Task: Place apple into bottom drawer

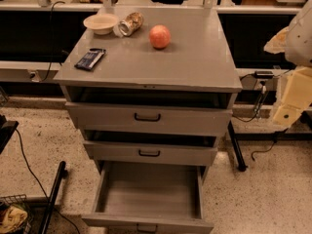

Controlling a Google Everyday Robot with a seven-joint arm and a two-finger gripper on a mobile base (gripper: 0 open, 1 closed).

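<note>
The apple (160, 36), round and reddish-orange, sits on the grey cabinet top (195, 57), right of centre towards the back. The bottom drawer (146, 194) is pulled out wide, and its plain grey inside holds nothing. My gripper (287, 113), on the cream-coloured arm, hangs at the far right edge of the camera view. It is beside the cabinet higher than its top, well to the right of the apple and apart from it. It holds nothing that I can see.
A cream bowl (101, 23) and a metallic can (130, 23) on its side lie left of the apple. A dark packet (90, 59) lies at the left front. Two upper drawers (147, 117) are slightly ajar. Cables, a black pole (53, 194) and a basket (12, 216) are on the floor to the left.
</note>
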